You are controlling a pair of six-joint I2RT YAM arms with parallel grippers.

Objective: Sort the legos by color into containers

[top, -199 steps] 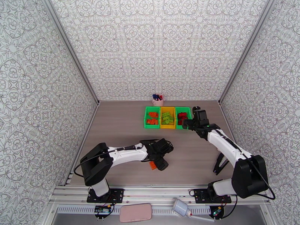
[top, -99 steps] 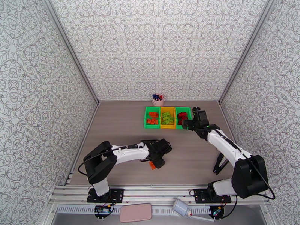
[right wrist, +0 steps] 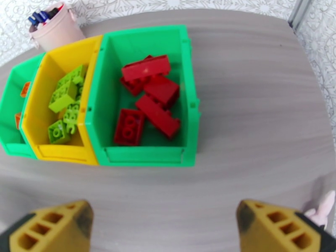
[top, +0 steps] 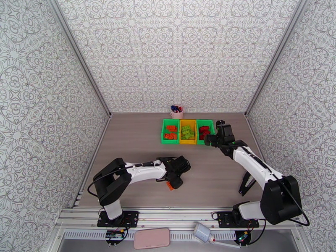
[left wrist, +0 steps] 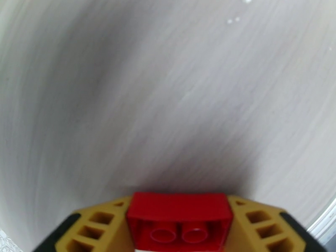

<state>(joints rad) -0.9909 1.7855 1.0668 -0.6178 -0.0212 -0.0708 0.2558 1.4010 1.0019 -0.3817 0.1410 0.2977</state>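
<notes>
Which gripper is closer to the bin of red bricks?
Right. The right gripper hovers just beside the bin; the left gripper is far off, across the table, gripping a brick.

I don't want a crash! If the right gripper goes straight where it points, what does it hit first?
Probably the right gripper meets the near wall of the green bin with red legos, or the table just before; depth is unclear.
</notes>
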